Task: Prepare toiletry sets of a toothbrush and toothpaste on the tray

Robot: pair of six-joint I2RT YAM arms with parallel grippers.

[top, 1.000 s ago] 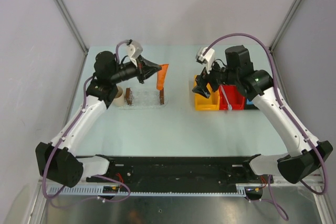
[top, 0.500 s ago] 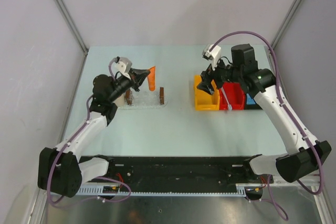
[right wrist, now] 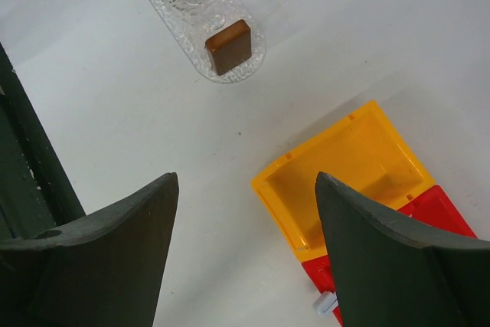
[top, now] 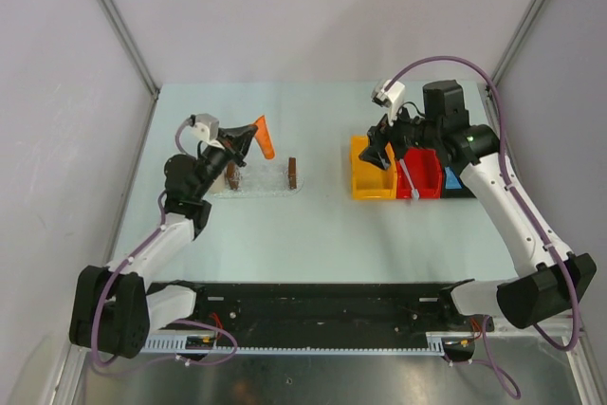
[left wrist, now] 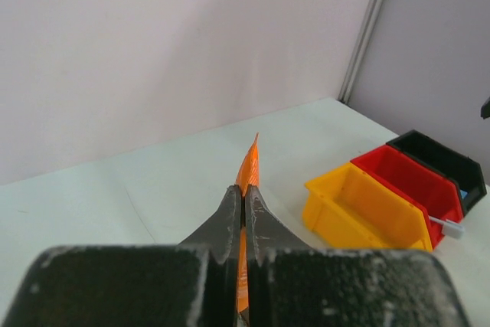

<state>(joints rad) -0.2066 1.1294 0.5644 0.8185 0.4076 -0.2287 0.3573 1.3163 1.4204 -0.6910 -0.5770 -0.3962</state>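
Orange toothpaste (top: 265, 136) is up in the air, tilted, over the far side of the tray (top: 261, 185), which sits on the left half of the counter (top: 313, 225). Left pincer (top: 248, 139) has it pinched flat by one end. So I reckon I'm mid-placement of the paste. Next I need to lower it between the two wooden blocks (top: 292, 173) and let go low so it doesn't hop out. The toothbrush (top: 408, 180) lies in the red bin (top: 427, 175) toward the right edge. Right pincer (top: 379, 151) hovers spread wide above the yellow bin (top: 370, 185), so that's probably my next grab.
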